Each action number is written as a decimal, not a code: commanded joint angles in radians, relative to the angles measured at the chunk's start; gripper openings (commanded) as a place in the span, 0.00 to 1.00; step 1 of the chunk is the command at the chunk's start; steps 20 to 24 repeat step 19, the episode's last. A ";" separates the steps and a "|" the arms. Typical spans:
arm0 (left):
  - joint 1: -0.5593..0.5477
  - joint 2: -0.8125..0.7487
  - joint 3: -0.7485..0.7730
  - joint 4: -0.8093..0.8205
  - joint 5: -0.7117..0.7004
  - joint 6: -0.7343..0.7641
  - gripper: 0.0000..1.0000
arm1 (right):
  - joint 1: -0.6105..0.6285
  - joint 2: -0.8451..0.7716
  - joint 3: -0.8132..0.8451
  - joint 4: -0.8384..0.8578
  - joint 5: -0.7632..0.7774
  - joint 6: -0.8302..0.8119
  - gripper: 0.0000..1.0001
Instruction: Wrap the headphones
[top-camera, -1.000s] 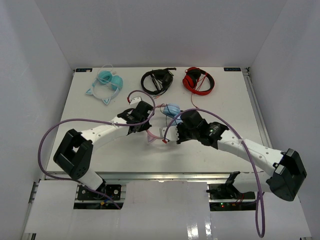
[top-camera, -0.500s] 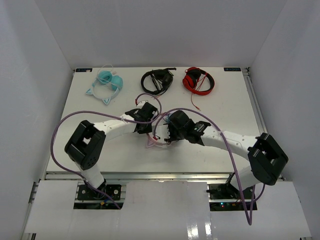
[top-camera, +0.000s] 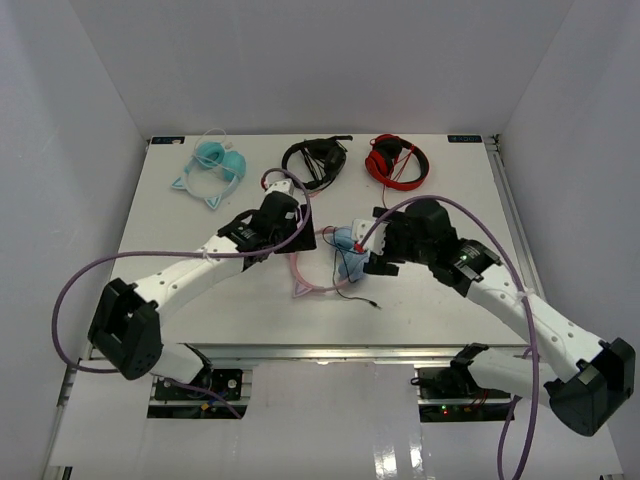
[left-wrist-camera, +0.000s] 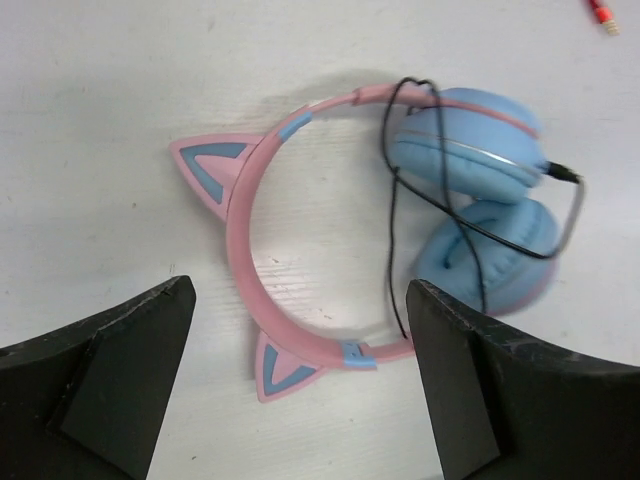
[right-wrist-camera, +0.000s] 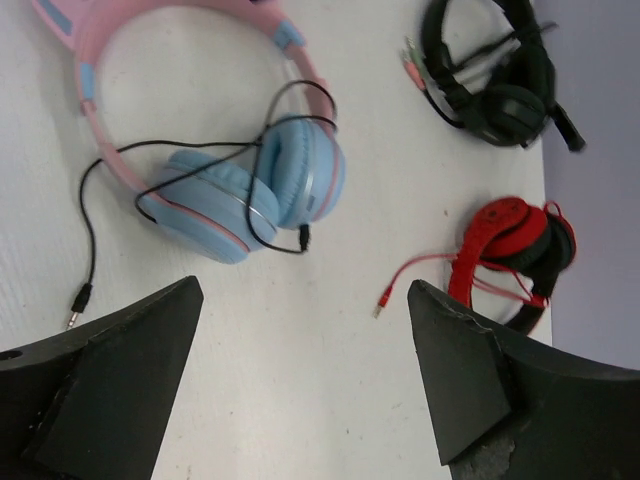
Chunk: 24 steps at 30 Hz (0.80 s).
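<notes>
Mid-table (top-camera: 200, 290), btwn both arms: pink cat-ear headphones (left-wrist-camera: 245, 215), flat on the surface, blue earcups (right-wrist-camera: 200, 200) side by side. Thin black cable (right-wrist-camera: 90, 240) looped loosely over earcups, plug end loose on table toward near edge. L claw (left-wrist-camera: 300, 285) spread wide over headband, gripping nothing. R claw (right-wrist-camera: 305, 285) also wide open, empty, beside earcups. Far edge: black headphones (top-camera: 315, 160), red headphones (top-camera: 397, 160).

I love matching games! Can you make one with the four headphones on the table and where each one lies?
Things:
1. pink cat-ear headphones
2. teal cat-ear headphones
3. black headphones
4. red headphones

Places:
A. back row, middle
B. back row, left
C. in front of the others, on its own
D. back row, right

Pairs: 1-C, 2-B, 3-A, 4-D
</notes>
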 joint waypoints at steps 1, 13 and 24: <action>-0.001 -0.216 -0.028 0.038 0.127 0.146 0.98 | -0.165 -0.113 -0.034 0.000 -0.122 0.184 0.90; 0.001 -0.856 -0.440 0.149 0.271 0.404 0.98 | -0.529 -0.374 -0.247 0.179 0.181 0.805 0.90; 0.000 -0.909 -0.441 0.129 0.260 0.410 0.98 | -0.578 -0.377 -0.238 0.163 0.183 0.839 0.90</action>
